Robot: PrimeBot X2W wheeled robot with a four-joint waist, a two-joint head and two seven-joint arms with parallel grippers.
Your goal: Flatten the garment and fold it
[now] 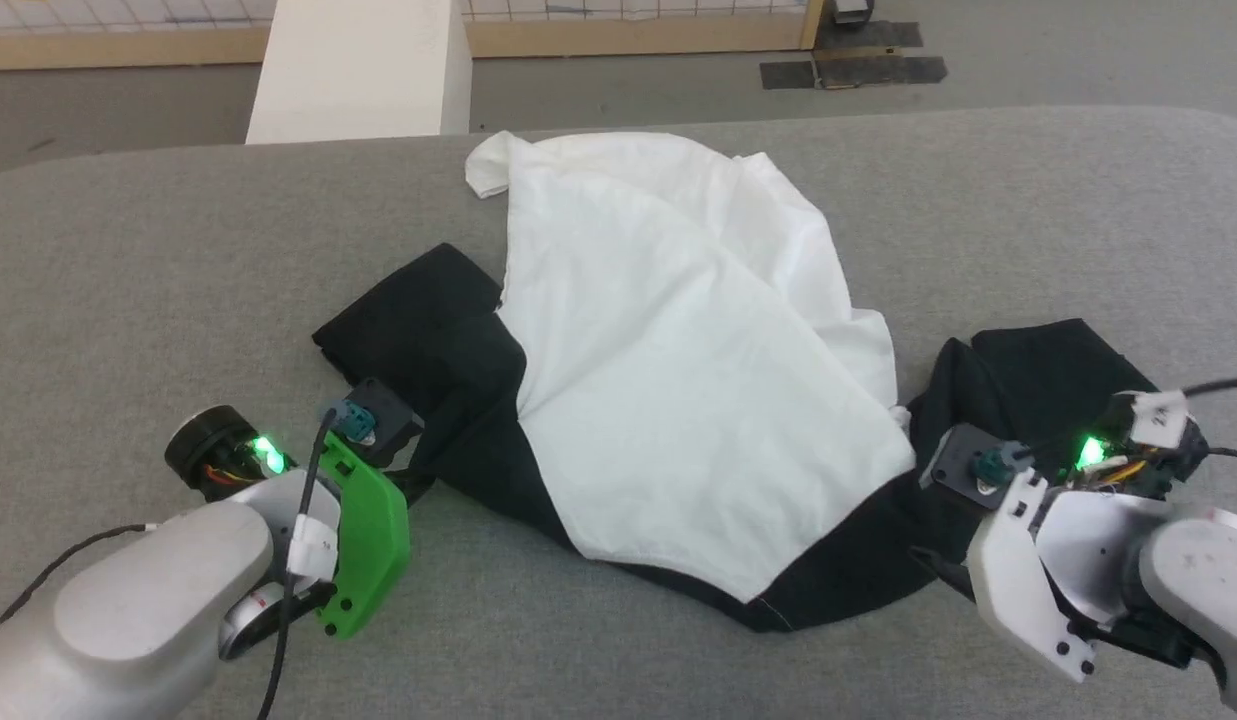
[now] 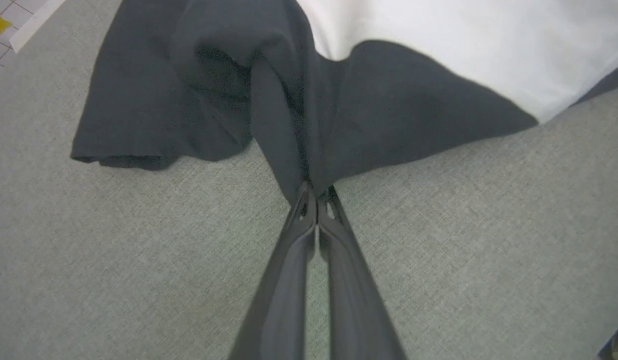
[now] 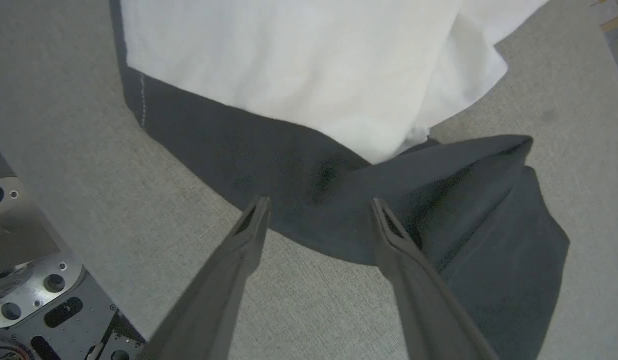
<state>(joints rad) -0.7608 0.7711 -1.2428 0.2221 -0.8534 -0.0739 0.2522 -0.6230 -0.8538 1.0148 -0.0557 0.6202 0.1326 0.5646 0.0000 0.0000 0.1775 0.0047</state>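
Lister: Item one, nearest our lens: left tool point(image 2: 316, 197), rising from the bottom centre of the left wrist view. Condition?

Checker: We record its two dark fingers point(image 2: 289, 280) pressed together, with a pinch of black cloth caught at their tips. The cloth rises in a ridge from that pinch, so we judge it a real grip on the garment point(image 1: 678, 350).

Lister: Item two, right tool point(image 3: 318, 210).

Checker: Jaws spread wide, holding nothing. Its tips straddle the near edge of the black cloth in the right wrist view; whether they touch it we cannot tell. We judge it is placed there to take the matching pinch.

Lister: Item three, the garment itself. Location?

Checker: Centre of the head view, on the grey worktop point(image 1: 128, 280). White body crumpled and lapped over itself, running from upper centre to lower centre. One black sleeve lies at middle left and one at middle right, with a black band along the lower edge between them.

Lister: Why the tools at those two spots?

Checker: Each sits by a sleeve, at lower left and lower right of the head view. We judge that two grips well apart would let us draw the cloth taut and spread it flat. Folding is not yet begun.

Lister: Sundries?

Checker: One white box point(image 1: 358, 70), upper left, beyond the worktop's far edge, apart from the garment.
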